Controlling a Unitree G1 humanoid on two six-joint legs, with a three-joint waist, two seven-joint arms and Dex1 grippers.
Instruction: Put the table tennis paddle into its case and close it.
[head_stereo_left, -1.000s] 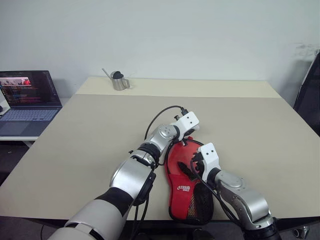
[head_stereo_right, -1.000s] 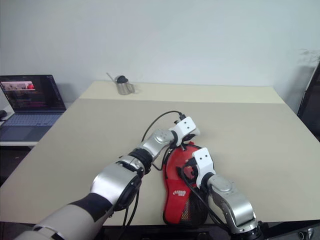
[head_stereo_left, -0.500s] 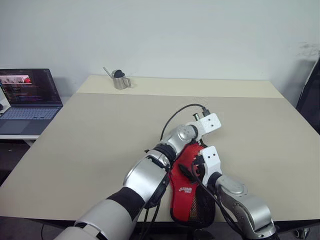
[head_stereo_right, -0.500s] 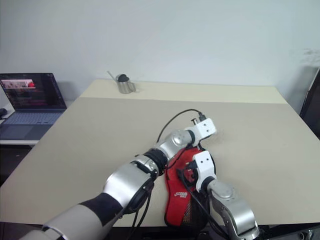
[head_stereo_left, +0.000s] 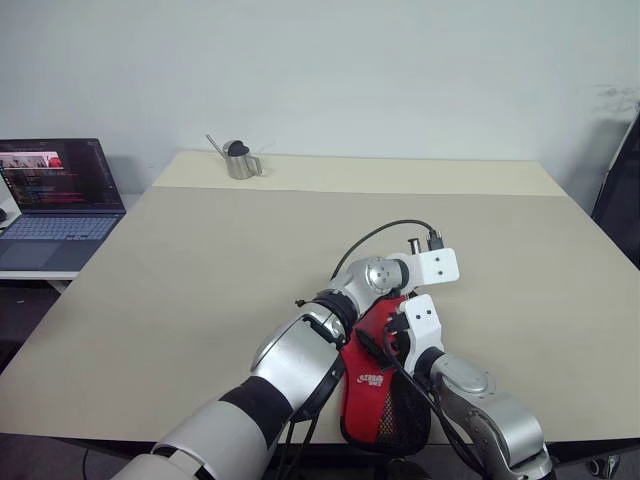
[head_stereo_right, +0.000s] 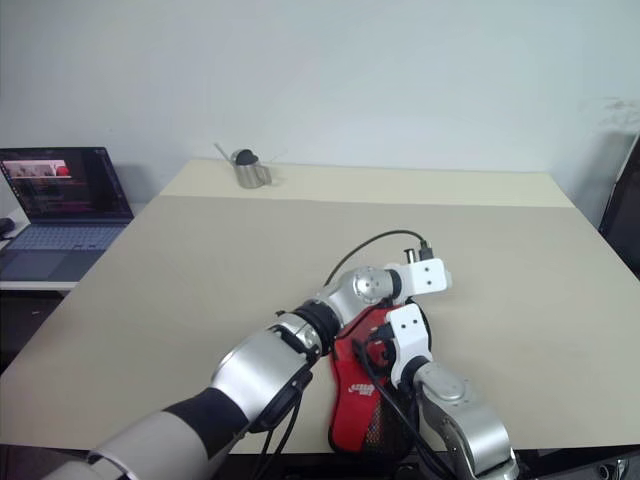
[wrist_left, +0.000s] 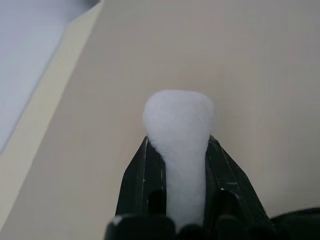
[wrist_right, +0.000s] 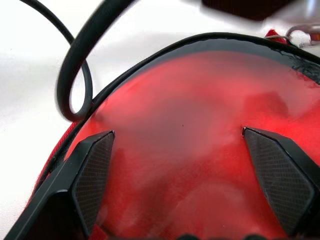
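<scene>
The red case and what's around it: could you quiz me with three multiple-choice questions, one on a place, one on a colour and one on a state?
1. Where does the metal cup stand?
A. on the case
B. at the table's far left corner
C. on the floor

2. What colour is the case's upper side?
A. blue
B. green
C. red

3. How are the right hand's fingers?
A. spread open
B. shut tight
C. closed on the cup

Answers:
1. B: the metal cup stands far back on the table.
2. C: the case shows red with black mesh.
3. A: the right hand has its fingers wide apart over the case.
</scene>
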